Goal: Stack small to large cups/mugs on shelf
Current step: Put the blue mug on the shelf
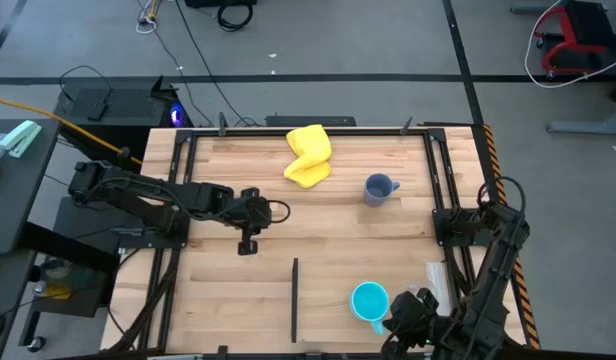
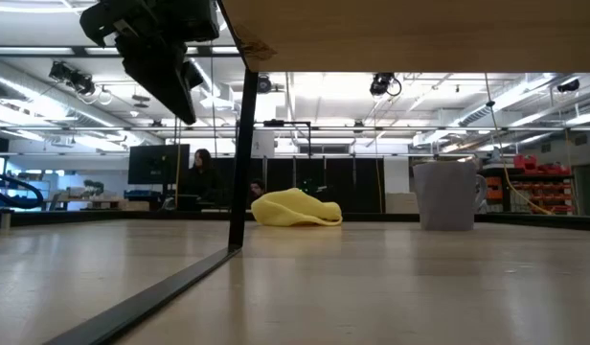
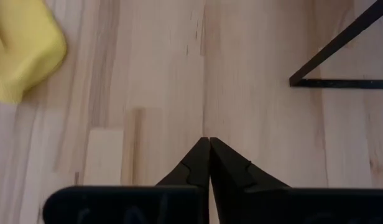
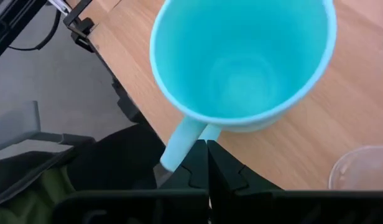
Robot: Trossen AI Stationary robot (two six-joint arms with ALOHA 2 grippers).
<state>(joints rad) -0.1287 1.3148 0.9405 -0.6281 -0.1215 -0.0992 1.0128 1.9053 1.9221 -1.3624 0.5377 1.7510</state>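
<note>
The cyan mug point(image 1: 369, 300) stands on the raised shelf at the table's near right, the clear cup point(image 4: 363, 169) just beside it, the grey-blue mug point(image 1: 379, 189) toward the far right. Right gripper point(image 4: 207, 144) jaws are closed against the cyan handle; left gripper point(image 3: 209, 142) jaws are closed, empty. All 3 look light, rigid, slippery: grip rims.

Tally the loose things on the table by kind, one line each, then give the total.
Handled mugs: 2, the cyan mug and the grey-blue mug
Clear cups: 1, the clear cup
Cloths: 1, the yellow cloth
Total: 4
</note>
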